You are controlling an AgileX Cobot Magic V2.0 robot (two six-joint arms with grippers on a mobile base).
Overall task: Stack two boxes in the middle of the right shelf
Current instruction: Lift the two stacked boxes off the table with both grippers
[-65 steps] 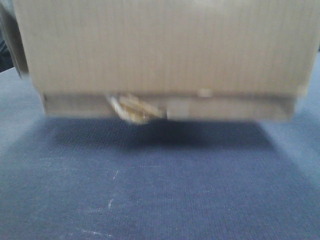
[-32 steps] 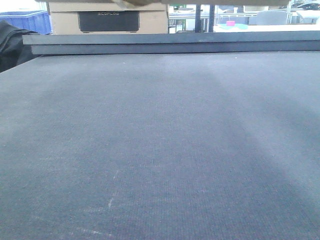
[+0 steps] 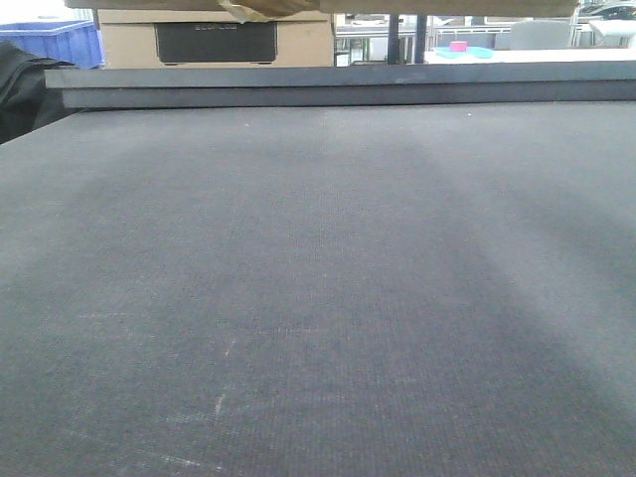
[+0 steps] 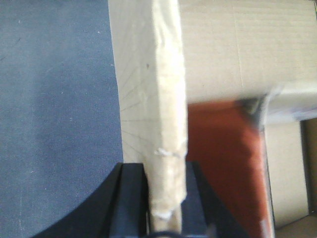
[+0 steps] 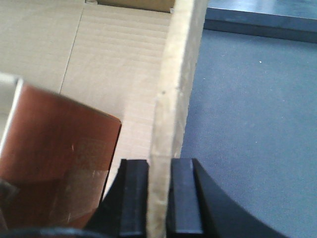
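Observation:
One brown cardboard box hangs in the air between my two grippers. In the front view only its underside (image 3: 397, 6) shows, as a strip along the top edge. My left gripper (image 4: 166, 171) is shut on the box's upright wall (image 4: 168, 89). My right gripper (image 5: 158, 163) is shut on the opposite wall (image 5: 176, 84). Both wrist views look down into the box, where a reddish-brown sheet (image 5: 54, 148) lies on its cardboard floor (image 4: 237, 49). The other box and the right shelf middle are out of view.
Below the box spreads a dark felt-like table top (image 3: 318, 298) with a raised dark rail (image 3: 338, 84) at its far edge. Behind the rail stand a cardboard box with a black label (image 3: 214, 40) and a blue bin (image 3: 60, 40).
A second ago the box filled the upper half of the front view, just above the table. It has risen since, so only its underside shows at the top edge.

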